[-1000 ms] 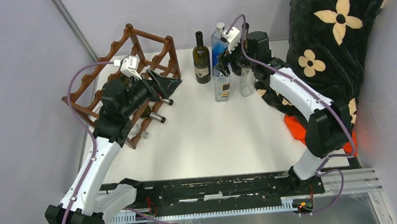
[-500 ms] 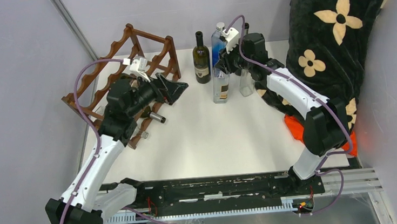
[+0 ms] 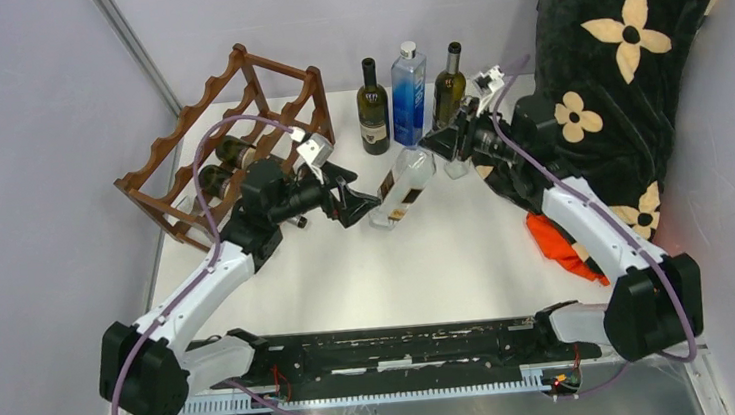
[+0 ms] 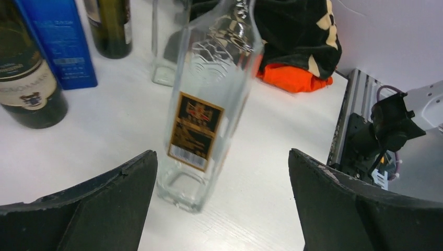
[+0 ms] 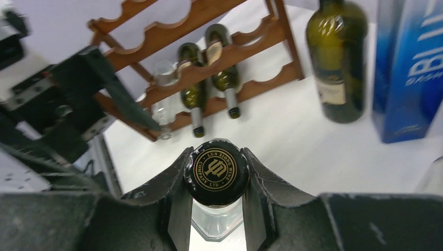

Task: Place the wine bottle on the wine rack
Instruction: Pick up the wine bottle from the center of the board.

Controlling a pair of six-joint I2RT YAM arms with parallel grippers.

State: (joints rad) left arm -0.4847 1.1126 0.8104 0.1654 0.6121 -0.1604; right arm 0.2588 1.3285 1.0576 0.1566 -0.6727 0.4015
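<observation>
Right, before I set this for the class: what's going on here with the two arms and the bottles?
The right claw is shut on the capped neck of a clear bottle, holding it tilted toward the left claw. The left claw is open, with its fingers still short of the bottle's base, not touching it. The wine rack at the back left already holds two dark bottles. Other bottles stand along the back.

— What could be read there?
— The black cap [image 5: 218, 171] on the wine bottle [image 5: 216, 224] said "LUN XIONG WINE COMPANY LTD".
— Anything else?
— At two o'clock from it, the blue bottle [image 5: 412, 68] showed big white letters "BLU", cut off.
</observation>
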